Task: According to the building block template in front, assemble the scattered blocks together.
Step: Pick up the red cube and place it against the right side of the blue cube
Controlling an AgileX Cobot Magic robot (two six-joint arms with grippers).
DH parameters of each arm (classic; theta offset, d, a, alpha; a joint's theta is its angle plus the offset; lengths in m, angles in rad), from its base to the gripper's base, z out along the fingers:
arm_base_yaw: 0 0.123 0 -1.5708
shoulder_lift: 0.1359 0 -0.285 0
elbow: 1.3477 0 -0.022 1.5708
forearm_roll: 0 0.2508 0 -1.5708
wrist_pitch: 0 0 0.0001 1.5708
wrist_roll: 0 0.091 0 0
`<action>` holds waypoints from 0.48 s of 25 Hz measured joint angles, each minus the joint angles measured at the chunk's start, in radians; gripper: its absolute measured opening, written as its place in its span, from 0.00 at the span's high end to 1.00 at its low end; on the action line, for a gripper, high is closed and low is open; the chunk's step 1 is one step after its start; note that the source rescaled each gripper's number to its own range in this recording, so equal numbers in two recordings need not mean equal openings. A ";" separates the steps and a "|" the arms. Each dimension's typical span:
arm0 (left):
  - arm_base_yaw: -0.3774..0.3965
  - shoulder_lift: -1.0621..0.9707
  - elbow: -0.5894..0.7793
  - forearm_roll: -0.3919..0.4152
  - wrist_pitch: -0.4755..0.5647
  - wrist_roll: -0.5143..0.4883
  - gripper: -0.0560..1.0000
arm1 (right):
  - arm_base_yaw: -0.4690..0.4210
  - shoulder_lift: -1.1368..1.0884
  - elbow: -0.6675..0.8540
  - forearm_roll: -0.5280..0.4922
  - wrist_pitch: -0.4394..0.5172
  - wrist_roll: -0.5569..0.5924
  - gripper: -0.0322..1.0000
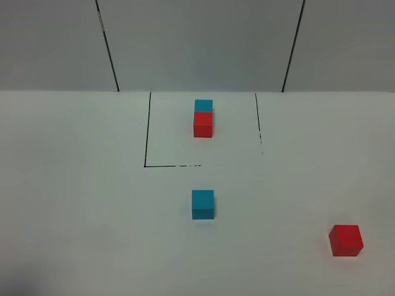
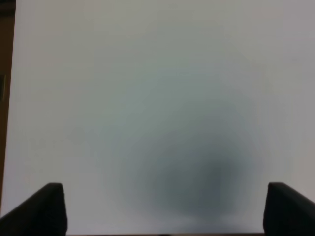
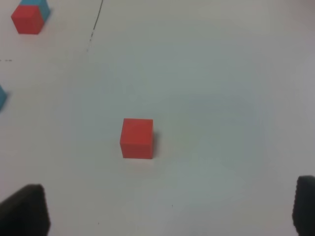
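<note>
On the tabletop (image 1: 74, 216) the template (image 1: 203, 123) sat far back. Our left hand (image 2: 165, 209) and right hand (image 3: 165, 209) were spread, empty. The loose blue block (image 1: 202, 204) and red block (image 1: 345, 240) lay well apart. We guessed the right hand should first grab the red one

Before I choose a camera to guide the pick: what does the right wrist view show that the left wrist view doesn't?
Only right wrist: the loose red cube ahead of the right tool, the template pair with some black outline, and a sliver of the loose cyan cube. Only left wrist: a brown strip bordering the white table, and the left tool. Both: bare table and an open tool holding nothing.
</note>
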 joint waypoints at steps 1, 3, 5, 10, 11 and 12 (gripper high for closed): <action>0.000 -0.051 0.040 -0.005 0.001 -0.005 0.06 | 0.000 0.000 0.000 0.000 0.000 0.000 0.00; 0.000 -0.169 0.101 -0.018 0.001 -0.008 0.04 | 0.000 0.000 0.000 0.000 0.000 0.000 0.00; 0.000 -0.270 0.148 -0.046 0.001 -0.008 0.04 | 0.000 0.000 0.000 0.000 0.000 0.000 0.00; 0.000 -0.487 0.207 -0.128 0.001 -0.008 0.03 | 0.000 0.000 0.000 0.000 0.000 0.000 0.00; 0.000 -0.517 0.211 -0.133 0.001 -0.008 0.03 | 0.000 0.000 0.000 0.000 0.000 0.000 0.00; 0.000 -0.554 0.215 -0.134 -0.001 -0.008 0.03 | 0.000 0.000 0.000 0.000 0.000 0.000 0.00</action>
